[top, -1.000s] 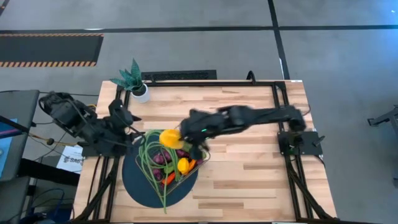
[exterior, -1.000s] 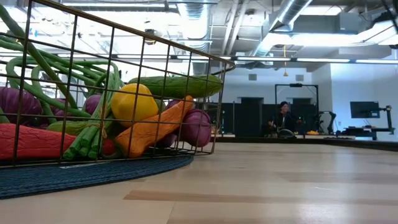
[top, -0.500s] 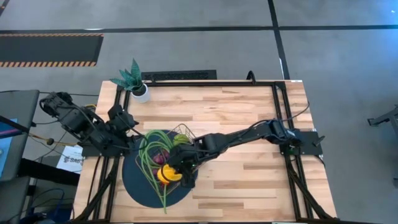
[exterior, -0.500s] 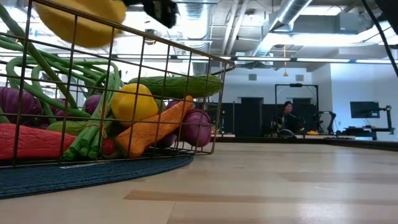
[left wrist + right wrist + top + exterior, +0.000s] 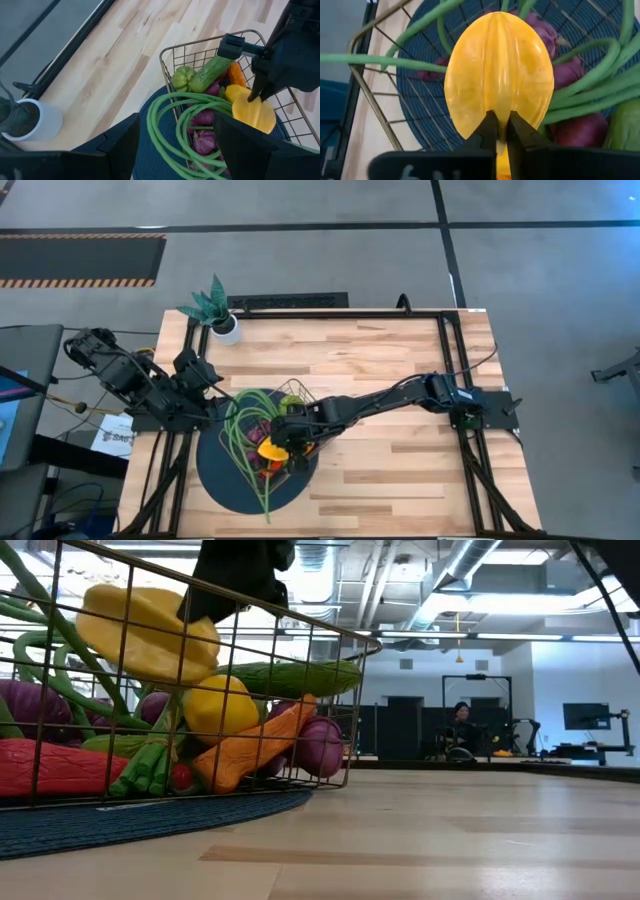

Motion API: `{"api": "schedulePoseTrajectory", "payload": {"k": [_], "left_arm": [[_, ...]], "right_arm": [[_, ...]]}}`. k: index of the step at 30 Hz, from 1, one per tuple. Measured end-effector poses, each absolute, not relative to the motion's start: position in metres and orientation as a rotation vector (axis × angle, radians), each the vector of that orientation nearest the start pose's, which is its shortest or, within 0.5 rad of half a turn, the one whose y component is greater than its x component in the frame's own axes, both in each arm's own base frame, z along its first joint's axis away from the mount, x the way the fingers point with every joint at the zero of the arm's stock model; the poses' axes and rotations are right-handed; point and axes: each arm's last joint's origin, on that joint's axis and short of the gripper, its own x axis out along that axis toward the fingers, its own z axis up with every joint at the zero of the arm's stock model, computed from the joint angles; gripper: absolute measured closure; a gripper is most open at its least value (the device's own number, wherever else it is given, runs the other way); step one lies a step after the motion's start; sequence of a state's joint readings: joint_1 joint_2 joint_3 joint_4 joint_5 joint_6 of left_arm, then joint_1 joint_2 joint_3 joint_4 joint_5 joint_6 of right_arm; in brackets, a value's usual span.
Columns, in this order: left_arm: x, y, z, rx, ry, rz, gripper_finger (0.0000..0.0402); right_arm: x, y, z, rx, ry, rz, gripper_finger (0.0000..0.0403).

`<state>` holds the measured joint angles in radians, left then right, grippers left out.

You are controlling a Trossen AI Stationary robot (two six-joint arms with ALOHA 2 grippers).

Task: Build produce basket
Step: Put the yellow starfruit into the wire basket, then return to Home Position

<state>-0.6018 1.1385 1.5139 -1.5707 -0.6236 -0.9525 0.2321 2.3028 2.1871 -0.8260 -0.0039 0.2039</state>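
Right tool [image 5: 501, 131]: clamped on the lower edge of a ribbed yellow fruit [image 5: 499, 75], its two dark fingers [image 5: 488, 129] nearly together around the rim; in the high view the tool [image 5: 283, 442] sits over the basket, the arm stretching in from 3 o'clock.
Yellow fruit: held inside the basket's wire walls, above the other produce; in the low view the fruit [image 5: 148, 634] hangs just over a yellow pepper [image 5: 218, 708], whether touching it I cannot tell.
Basket [image 5: 297, 391]: wire grid, sitting on a dark round mat [image 5: 220, 471] at about 8 o'clock on the surface [image 5: 400, 370].
Contents: a cucumber [image 5: 212, 73] lies along one wall with a green pepper [image 5: 183, 77] at its end; an orange pepper [image 5: 255, 745] leans across the middle; a red pepper [image 5: 55, 766] lies low at 9 o'clock in the low view; purple vegetables [image 5: 204, 141] lie beneath.
Beans [image 5: 172, 131]: long green loops spilling over the basket's rim onto the mat.
Left tool [image 5: 205, 367]: parked at the surface's 9 o'clock edge, beside the mat; the wrist view shows its two fingers [image 5: 122, 142] well apart, holding nothing.
Plant [image 5: 212, 307]: white pot at the 11 o'clock corner of the surface.
Background: a person [image 5: 461, 726] sits far across the room.
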Motion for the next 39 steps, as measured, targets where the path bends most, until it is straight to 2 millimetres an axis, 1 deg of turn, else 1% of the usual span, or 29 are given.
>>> {"api": "schedulePoseTrajectory", "payload": {"k": [4, 9, 13, 17, 19, 21, 23, 24, 26, 28, 30, 31, 32, 35, 37, 39], "left_arm": [[0.132, -0.07, 0.404, -0.195, 0.842, 0.458, 0.0164], [0.132, -0.07, 0.404, -0.203, 0.84, 0.462, 0.0164], [0.132, -0.07, 0.404, -0.214, 0.837, 0.468, 0.0164], [0.132, -0.07, 0.404, -0.221, 0.839, 0.468, 0.0164], [0.132, -0.071, 0.404, -0.23, 0.849, 0.461, 0.0164], [0.132, -0.071, 0.404, -0.233, 0.855, 0.453, 0.0164], [0.131, -0.074, 0.404, -0.227, 0.856, 0.439, 0.0164], [0.13, -0.075, 0.404, -0.223, 0.856, 0.428, 0.0164], [0.128, -0.079, 0.403, -0.22, 0.857, 0.407, 0.0164], [0.126, -0.083, 0.403, -0.22, 0.857, 0.392, 0.0164], [0.126, -0.089, 0.402, -0.213, 0.857, 0.377, 0.0168], [0.126, -0.092, 0.401, -0.21, 0.86, 0.366, 0.0174], [0.125, -0.095, 0.4, -0.205, 0.863, 0.357, 0.0182], [0.126, -0.103, 0.398, -0.172, 0.856, 0.343, 0.0217], [0.126, -0.107, 0.397, -0.145, 0.842, 0.342, 0.025], [0.127, -0.109, 0.397, -0.11, 0.833, 0.337, 0.0292]], "right_arm": [[0.49, 0.117, 0.251, 0.079, 0.96, 0.123, 0.0343], [0.49, 0.117, 0.255, 0.084, 0.957, 0.122, 0.0298], [0.491, 0.118, 0.269, 0.093, 0.915, 0.135, 0.0261], [0.488, 0.117, 0.283, 0.093, 0.92, 0.135, 0.0224], [0.484, 0.116, 0.295, 0.106, 0.934, 0.129, 0.021], [0.473, 0.114, 0.307, 0.133, 0.947, 0.111, 0.0203], [0.457, 0.11, 0.323, 0.143, 0.981, 0.082, 0.0206], [0.448, 0.107, 0.336, 0.153, 0.978, 0.057, 0.0213], [0.424, 0.102, 0.36, 0.151, 1.0, -0.016, 0.024], [0.397, 0.1, 0.383, 0.128, 0.997, -0.098, 0.0284], [0.366, 0.102, 0.408, 0.108, 0.971, -0.183, 0.0341], [0.348, 0.105, 0.422, 0.101, 0.941, -0.214, 0.037], [0.329, 0.108, 0.436, 0.096, 0.907, -0.243, 0.0385], [0.271, 0.118, 0.473, 0.118, 0.745, -0.328, 0.0388], [0.236, 0.125, 0.492, 0.125, 0.637, -0.344, 0.0395], [0.201, 0.132, 0.508, 0.132, 0.53, -0.321, 0.0398]]}}
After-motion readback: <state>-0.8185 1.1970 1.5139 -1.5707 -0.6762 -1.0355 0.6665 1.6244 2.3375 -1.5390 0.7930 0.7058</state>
